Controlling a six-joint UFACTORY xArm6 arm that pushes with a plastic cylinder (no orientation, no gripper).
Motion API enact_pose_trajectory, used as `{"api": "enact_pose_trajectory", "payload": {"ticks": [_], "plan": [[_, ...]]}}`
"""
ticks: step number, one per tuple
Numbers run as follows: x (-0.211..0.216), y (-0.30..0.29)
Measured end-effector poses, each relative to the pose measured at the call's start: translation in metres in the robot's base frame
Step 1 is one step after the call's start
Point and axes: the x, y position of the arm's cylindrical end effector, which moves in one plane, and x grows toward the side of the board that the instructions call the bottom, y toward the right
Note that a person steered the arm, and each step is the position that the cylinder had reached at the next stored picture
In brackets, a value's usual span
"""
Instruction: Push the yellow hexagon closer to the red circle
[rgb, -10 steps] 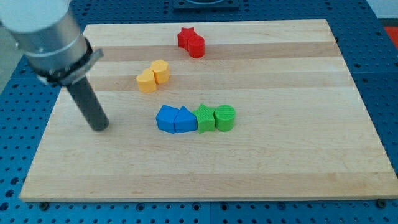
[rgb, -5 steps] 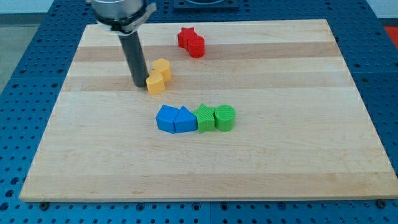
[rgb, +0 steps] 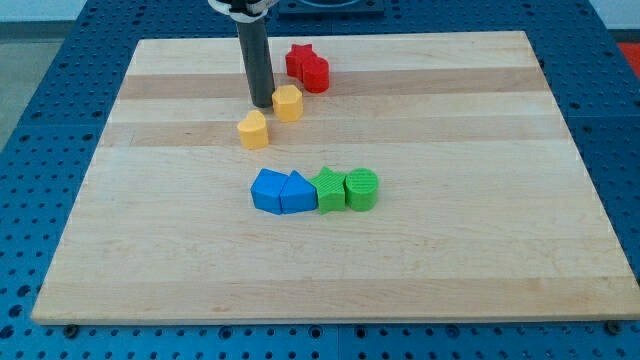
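The yellow hexagon (rgb: 288, 102) lies on the wooden board (rgb: 450, 150), a short way below and left of the red circle (rgb: 316, 74), with a small gap between them. A red star (rgb: 298, 58) touches the red circle on its upper left. My tip (rgb: 262, 104) rests on the board right against the hexagon's left side. The rod rises straight from it towards the view's top. A second yellow block (rgb: 254, 130) sits apart, below and left of the hexagon.
A row of touching blocks lies below the middle: a blue block (rgb: 268, 190), a blue pentagon-like block (rgb: 297, 193), a green star (rgb: 329, 189) and a green cylinder (rgb: 362, 190). A blue perforated table surrounds the board.
My tip swept from the board's left to the yellow pair, then pushed the hexagon up and to the right, away from the other yellow block and towards the red circle.
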Motion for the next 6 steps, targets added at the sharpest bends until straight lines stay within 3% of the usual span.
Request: {"api": "enact_pose_trajectory", "payload": {"ticks": [3,6], "plan": [[0.040,0.004],[-0.002,0.055]]}}
